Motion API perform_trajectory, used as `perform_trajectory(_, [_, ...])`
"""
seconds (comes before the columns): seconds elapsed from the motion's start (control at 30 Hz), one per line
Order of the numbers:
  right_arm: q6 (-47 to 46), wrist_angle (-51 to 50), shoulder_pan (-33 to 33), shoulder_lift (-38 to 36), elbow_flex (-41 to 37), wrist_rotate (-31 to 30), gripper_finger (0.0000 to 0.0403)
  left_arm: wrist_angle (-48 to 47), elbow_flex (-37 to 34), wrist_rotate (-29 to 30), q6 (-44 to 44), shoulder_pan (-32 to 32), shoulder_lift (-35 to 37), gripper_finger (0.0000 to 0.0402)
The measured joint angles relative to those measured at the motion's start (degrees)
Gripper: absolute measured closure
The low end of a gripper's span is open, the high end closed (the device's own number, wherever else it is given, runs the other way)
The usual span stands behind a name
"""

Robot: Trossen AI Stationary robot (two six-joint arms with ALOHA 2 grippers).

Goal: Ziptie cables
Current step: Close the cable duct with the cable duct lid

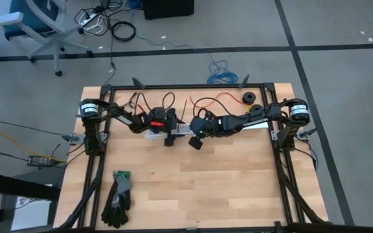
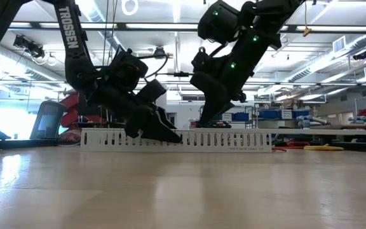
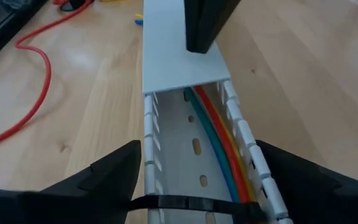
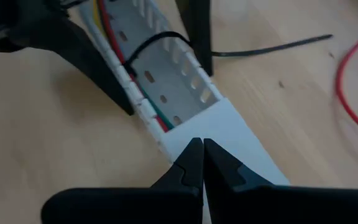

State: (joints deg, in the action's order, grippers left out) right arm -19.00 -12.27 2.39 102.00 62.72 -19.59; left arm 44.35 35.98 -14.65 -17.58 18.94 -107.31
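Left gripper (image 3: 194,186), jaws spread, straddles the white slotted channel (image 3: 185,130) on the table (image 1: 238,181) where the cables (image 3: 219,143) lie under a black ziptie (image 3: 185,203), while right gripper (image 4: 202,163), jaws clenched empty, hovers just above the channel cover (image 4: 229,134).

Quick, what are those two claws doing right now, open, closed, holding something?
Left gripper: open, fingers straddling the white slotted channel with the cables in it.
Right gripper: shut, holding nothing, tips just above the channel's lid.
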Motion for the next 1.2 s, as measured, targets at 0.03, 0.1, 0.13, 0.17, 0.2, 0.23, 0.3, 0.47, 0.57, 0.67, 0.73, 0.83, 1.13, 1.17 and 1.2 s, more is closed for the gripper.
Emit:
perform_trajectory(0.03, [-0.1, -0.3, 0.0, 0.0, 0.0, -0.4, 0.0403, -0.5, 0.2, 0.0, 0.0, 0.0, 0.0, 0.0090])
perform_trajectory(0.1, [-0.7, -1.1, 0.3, 0.0, 0.0, -1.4, 0.0403, -1.1, 0.5, 0.0, 0.0, 0.0, 0.0, 0.0090])
perform_trajectory(0.13, [-1.4, -1.6, 0.4, 0.0, 0.0, -1.8, 0.0403, -1.5, 0.6, 0.0, 0.0, 0.0, 0.0, 0.0090])
perform_trajectory(0.17, [-2.0, -2.1, 0.7, 0.0, 0.0, -1.9, 0.0403, -1.5, 0.6, 0.0, 0.0, 0.0, 0.0, 0.0092])
perform_trajectory(0.2, [-2.8, -2.6, 0.9, 0.0, 0.0, -1.9, 0.0403, -1.6, 0.6, 0.0, 0.0, 0.0, 0.0, 0.0095])
perform_trajectory(0.23, [-3.2, -3.0, 1.1, 0.0, 0.0, -1.9, 0.0403, -1.6, 0.6, 0.0, 0.0, 0.0, 0.0, 0.0099])
perform_trajectory(0.3, [-3.5, -3.2, 1.2, 0.0, 0.0, -1.9, 0.0403, -2.0, 0.6, 0.0, 0.0, 0.0, 0.0, 0.0111])
perform_trajectory(0.47, [-3.4, -3.2, 1.2, -0.2, 0.0, -2.1, 0.0403, -2.3, 0.6, 0.0, 0.0, 0.0, 0.0, 0.0145])
perform_trajectory(0.57, [-3.9, -4.0, 0.7, -0.9, 0.0, -2.0, 0.0403, -2.4, 0.6, 0.0, -0.1, 0.0, 0.0, 0.0155])
perform_trajectory(0.67, [-6.0, -7.0, 0.7, -1.5, 0.1, -1.9, 0.0403, -2.4, 0.6, 0.0, -0.1, 0.0, 0.1, 0.0156])
perform_trajectory(0.73, [-8.6, -9.7, 0.8, -1.6, 0.0, -1.2, 0.0403, -2.5, 0.6, 0.0, -0.1, 0.0, 0.1, 0.0156])
perform_trajectory(0.83, [-9.1, -7.2, 3.2, 0.2, 0.2, 5.4, 0.0403, -2.6, 0.6, 0.0, -0.1, 0.0, 0.1, 0.0156])
perform_trajectory(1.13, [4.3, 19.7, 6.0, 5.8, -0.1, 11.8, 0.0403, -2.9, 0.7, 0.0, 0.0, 0.0, 0.1, 0.0157])
perform_trajectory(1.17, [5.8, 20.0, 5.4, 4.6, -0.1, 8.9, 0.0403, -3.0, 0.7, 0.1, 0.0, 0.0, 0.1, 0.0157])
perform_trajectory(1.2, [6.9, 20.4, 4.9, 3.0, -0.1, 7.1, 0.0403, -2.9, 0.7, 0.2, 0.0, -0.1, 0.1, 0.0157])
